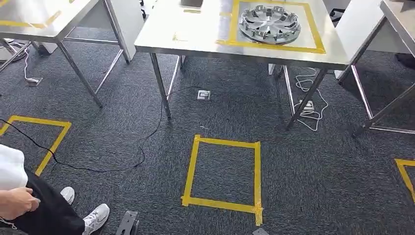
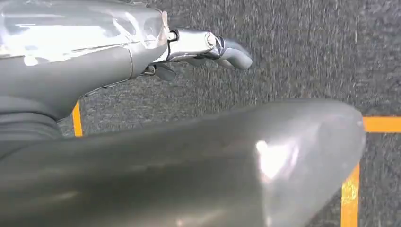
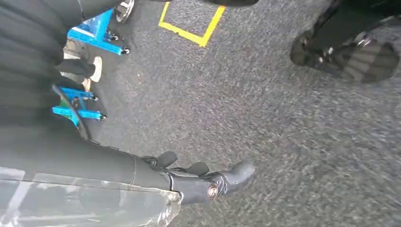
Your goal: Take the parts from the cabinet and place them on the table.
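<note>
1. steel bench (image 1: 195,36) stands at the far side of the head view, with a yellow tape rectangle (image 1: 313,34) marked on its top toward the right edge.
2. round silver part (image 1: 269,22), wheel-like with radial ribs, lies flat inside that tape rectangle, near the bench's far right corner; nothing touches it.
3. left hand (image 2: 208,47) hangs over dark grey carpet (image 1: 293,171) in the left wrist view; fingers (image 2: 234,53) are slightly curled and close together, holding nothing. a big blurred grey shape sits across the lower half of that view, cannot tell what it is.
4. right hand (image 3: 198,177) hangs over the carpet in the right wrist view; fingers (image 3: 239,171) are loosely bent, slightly apart, holding nothing.
5. yellow tape square (image 1: 222,171) is on the carpet in front of the bench; more tape squares sit at the left and right edges of the floor.
6. black cable (image 1: 147,137) runs across the carpet from the left toward the bench leg; white cables (image 1: 308,105) lie under the bench's right side.
7. second steel bench (image 1: 44,17) stands at far left, another at far right.
8. person at lower left: a hand (image 1: 17,201), dark trousers, white sneakers (image 1: 95,218).
9. blue wheeled frame (image 3: 94,33) shows in the right wrist view, near a shoe.
</note>
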You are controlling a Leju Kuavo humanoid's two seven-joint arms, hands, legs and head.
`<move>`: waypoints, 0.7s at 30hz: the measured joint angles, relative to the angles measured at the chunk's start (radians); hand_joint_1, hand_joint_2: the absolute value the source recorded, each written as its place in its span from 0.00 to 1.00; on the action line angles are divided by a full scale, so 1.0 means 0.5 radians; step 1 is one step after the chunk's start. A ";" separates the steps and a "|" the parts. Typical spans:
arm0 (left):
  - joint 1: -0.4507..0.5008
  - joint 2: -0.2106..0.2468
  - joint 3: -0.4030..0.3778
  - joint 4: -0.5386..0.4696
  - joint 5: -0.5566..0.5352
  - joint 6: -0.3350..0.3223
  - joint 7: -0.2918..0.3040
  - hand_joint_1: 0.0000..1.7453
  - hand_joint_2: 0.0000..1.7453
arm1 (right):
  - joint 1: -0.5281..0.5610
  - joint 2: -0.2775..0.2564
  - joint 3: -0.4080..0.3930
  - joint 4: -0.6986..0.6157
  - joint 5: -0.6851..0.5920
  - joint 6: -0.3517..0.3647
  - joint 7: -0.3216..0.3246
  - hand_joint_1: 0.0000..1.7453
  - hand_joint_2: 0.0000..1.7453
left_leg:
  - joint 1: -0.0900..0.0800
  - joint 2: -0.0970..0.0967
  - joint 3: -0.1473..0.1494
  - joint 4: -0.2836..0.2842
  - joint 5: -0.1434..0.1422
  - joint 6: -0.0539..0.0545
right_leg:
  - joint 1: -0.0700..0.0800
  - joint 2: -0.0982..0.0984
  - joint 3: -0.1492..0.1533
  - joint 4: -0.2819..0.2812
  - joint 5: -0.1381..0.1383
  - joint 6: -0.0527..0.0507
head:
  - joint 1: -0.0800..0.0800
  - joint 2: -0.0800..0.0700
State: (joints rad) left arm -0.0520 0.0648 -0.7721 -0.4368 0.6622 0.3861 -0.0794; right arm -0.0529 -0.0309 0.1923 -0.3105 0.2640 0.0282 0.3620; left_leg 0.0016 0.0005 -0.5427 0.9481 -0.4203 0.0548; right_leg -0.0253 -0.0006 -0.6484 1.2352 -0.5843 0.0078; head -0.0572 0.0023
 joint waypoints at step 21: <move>0.048 0.006 -0.066 0.002 -0.052 -0.009 -0.001 0.00 0.00 | 0.115 0.030 0.031 0.018 -0.151 -0.059 -0.124 0.00 1.00 | 0.014 -0.008 -0.095 0.112 -0.001 -0.083 | -0.019 0.014 0.225 -0.482 0.210 0.066 | -0.001 0.000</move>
State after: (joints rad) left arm -0.0280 0.0679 -0.8053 -0.4360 0.6363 0.3815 -0.0801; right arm 0.0047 -0.0156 0.2079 -0.3017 0.1885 -0.0011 0.2999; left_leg 0.0085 -0.0033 -0.5902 1.0042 -0.4207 0.0134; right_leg -0.0346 0.0066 -0.5361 0.9944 -0.4792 0.0407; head -0.0576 0.0023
